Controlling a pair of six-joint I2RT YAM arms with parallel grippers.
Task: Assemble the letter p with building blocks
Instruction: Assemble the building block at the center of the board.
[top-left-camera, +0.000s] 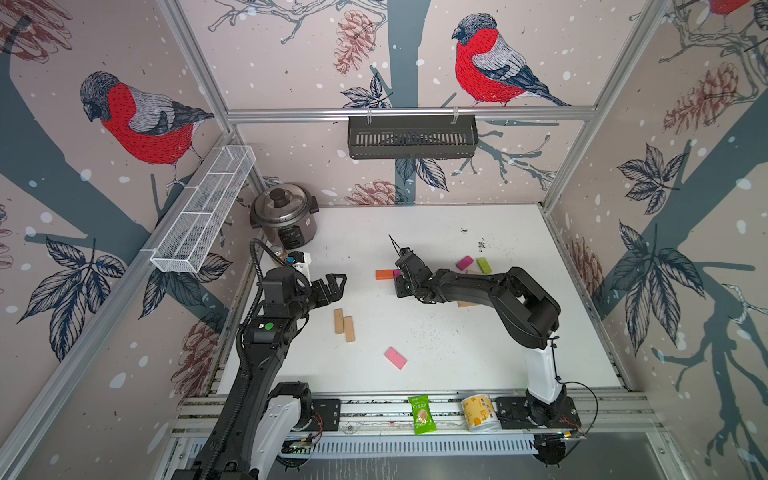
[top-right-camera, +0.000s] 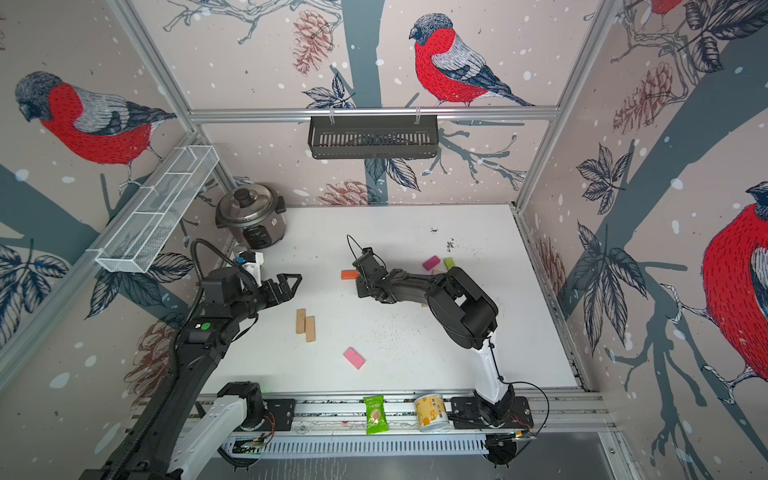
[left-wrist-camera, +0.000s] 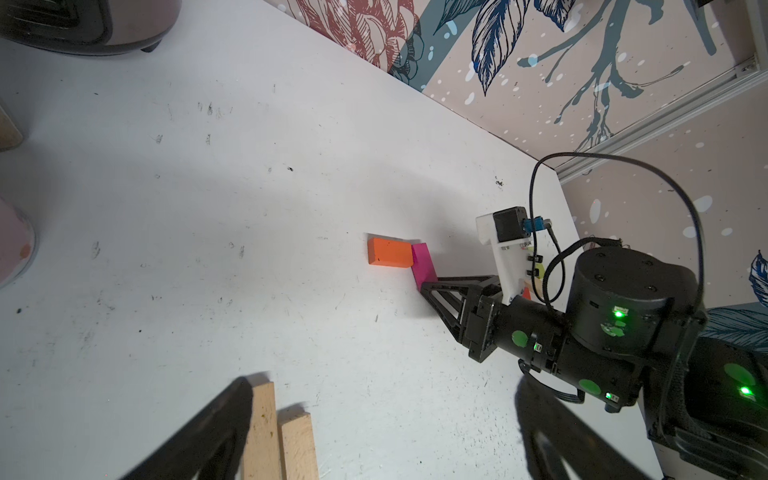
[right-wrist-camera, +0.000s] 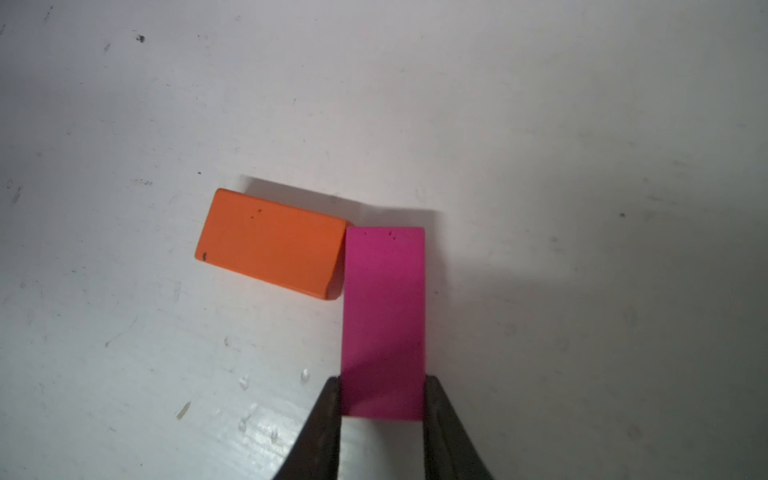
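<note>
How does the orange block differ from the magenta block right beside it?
The flat orange rectangular block lies free on the white table; the flat magenta rectangular block is clamped between the right gripper's jaws. The orange block lies skewed, roughly at right angles to the magenta block. Both are plain, similar-sized blocks.

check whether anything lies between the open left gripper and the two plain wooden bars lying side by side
Nothing visible does. In a top view the left gripper is open just beyond the two plain wooden bars, with only bare white table between them.
</note>
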